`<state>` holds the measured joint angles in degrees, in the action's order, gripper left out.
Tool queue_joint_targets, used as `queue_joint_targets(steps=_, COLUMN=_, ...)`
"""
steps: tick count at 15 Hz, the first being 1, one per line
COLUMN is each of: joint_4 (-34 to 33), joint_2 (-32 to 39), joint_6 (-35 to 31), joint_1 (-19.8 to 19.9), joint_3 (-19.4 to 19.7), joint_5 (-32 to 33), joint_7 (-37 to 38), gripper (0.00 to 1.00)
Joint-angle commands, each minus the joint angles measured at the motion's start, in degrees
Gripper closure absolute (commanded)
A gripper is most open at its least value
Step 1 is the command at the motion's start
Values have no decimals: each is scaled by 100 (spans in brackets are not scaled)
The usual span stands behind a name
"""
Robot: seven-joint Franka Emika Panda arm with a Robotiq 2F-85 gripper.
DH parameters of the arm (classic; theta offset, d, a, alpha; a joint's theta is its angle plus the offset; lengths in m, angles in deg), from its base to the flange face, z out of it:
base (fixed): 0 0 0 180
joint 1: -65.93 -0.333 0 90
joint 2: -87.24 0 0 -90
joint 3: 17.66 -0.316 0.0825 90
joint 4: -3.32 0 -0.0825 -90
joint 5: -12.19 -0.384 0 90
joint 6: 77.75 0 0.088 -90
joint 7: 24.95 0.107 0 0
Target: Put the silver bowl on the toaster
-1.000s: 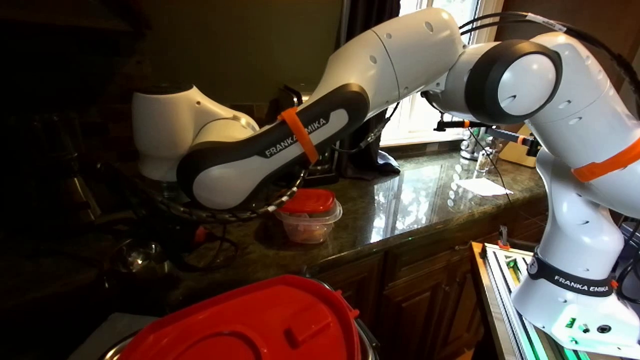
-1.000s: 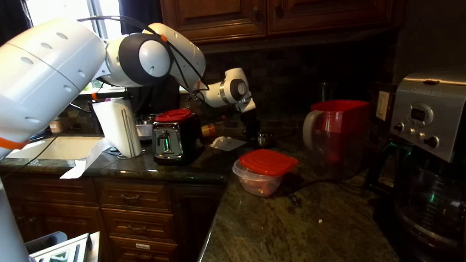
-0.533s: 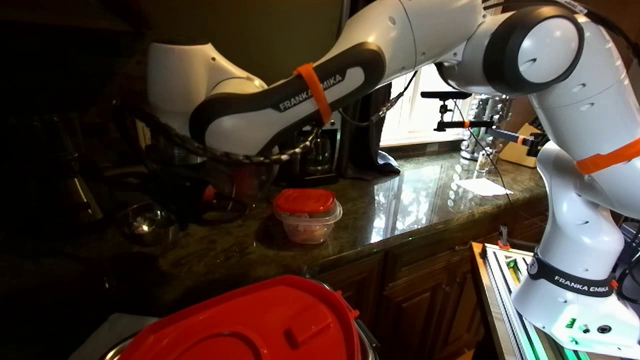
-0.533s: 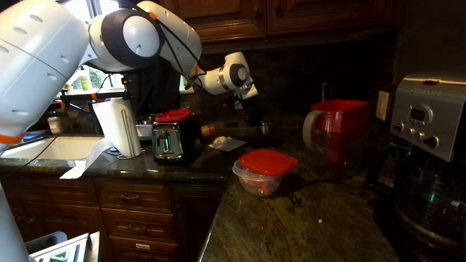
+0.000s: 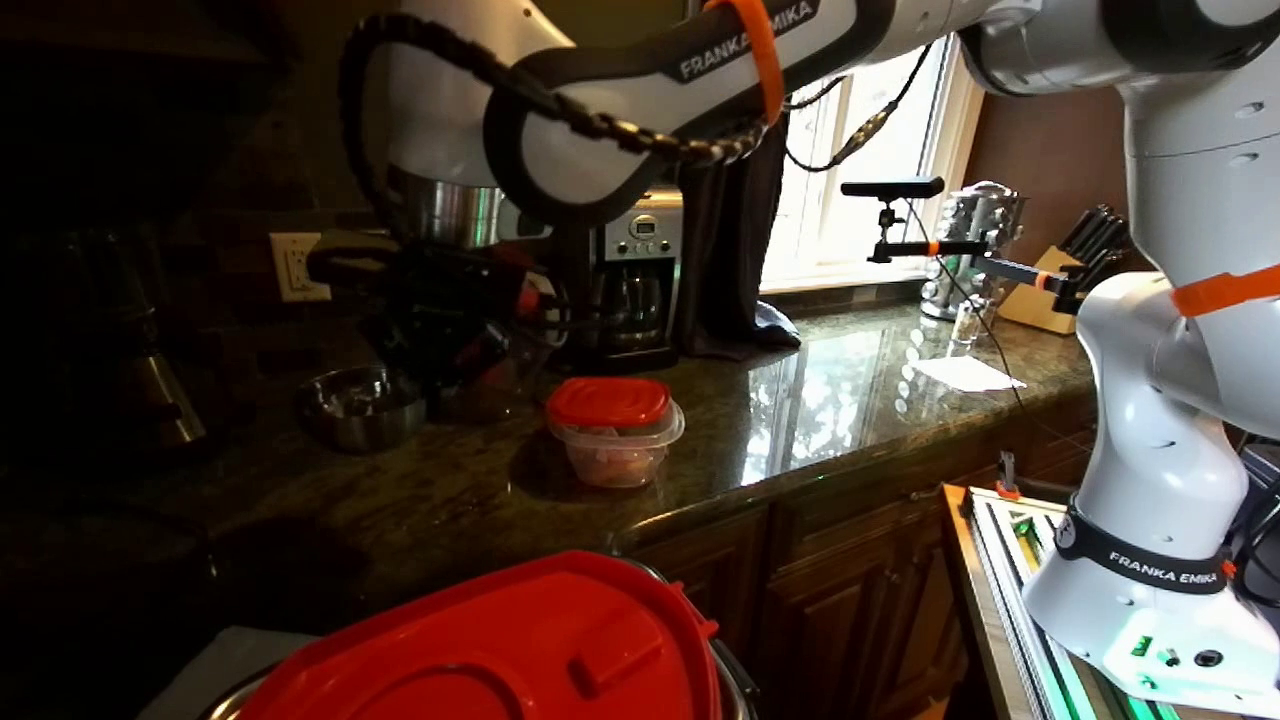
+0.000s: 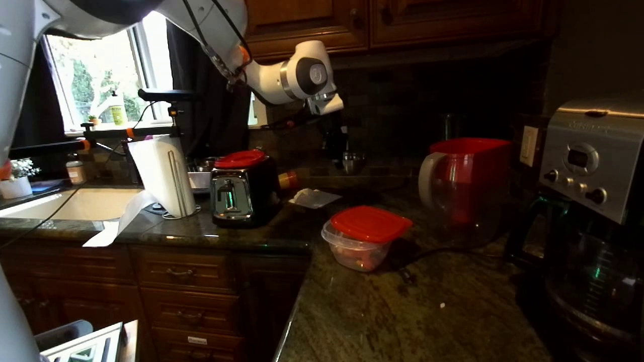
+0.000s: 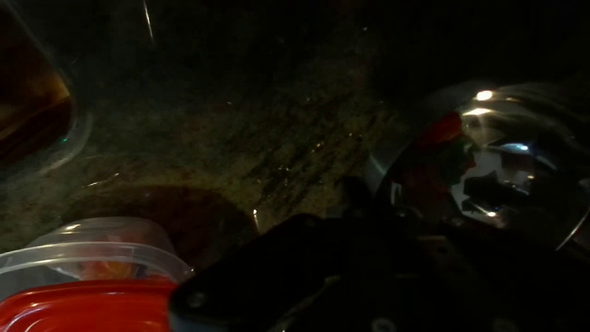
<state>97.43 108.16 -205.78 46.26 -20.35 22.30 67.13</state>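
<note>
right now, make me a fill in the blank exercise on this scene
1. In an exterior view, the lid lying on the toaster is coloured ____.
2. In the wrist view, the silver bowl shows on the picture's ____ side.
3. Of toaster, silver bowl and clear tub, the jaws hold only the ____.
Missing words: red; right; silver bowl.
</note>
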Motion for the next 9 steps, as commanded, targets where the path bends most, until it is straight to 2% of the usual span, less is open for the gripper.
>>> queue_joint_targets(steps=1, joint_4=1357, joint_2=-1259, joint_6=-213, joint_1=189, joint_3=-191, joint_5=-255, joint_7=-112, gripper=99)
queue_joint_targets(steps=6, joint_4=2615, joint_2=-2777, joint_6=-212, joint_1=346, joint_3=-470, joint_5=-281, joint_7=-187, gripper=99)
queue_joint_targets(steps=7, joint_4=1779, joint_2=-1961, joint_6=14, joint_1=405, joint_3=-498, joint_5=-112, joint_7=-52, gripper=97)
queue_joint_targets(steps=9, joint_4=2194, joint_2=-2469, joint_6=8, joint_1=477, joint_3=-622, joint_5=-145, joint_7=-84, gripper=97)
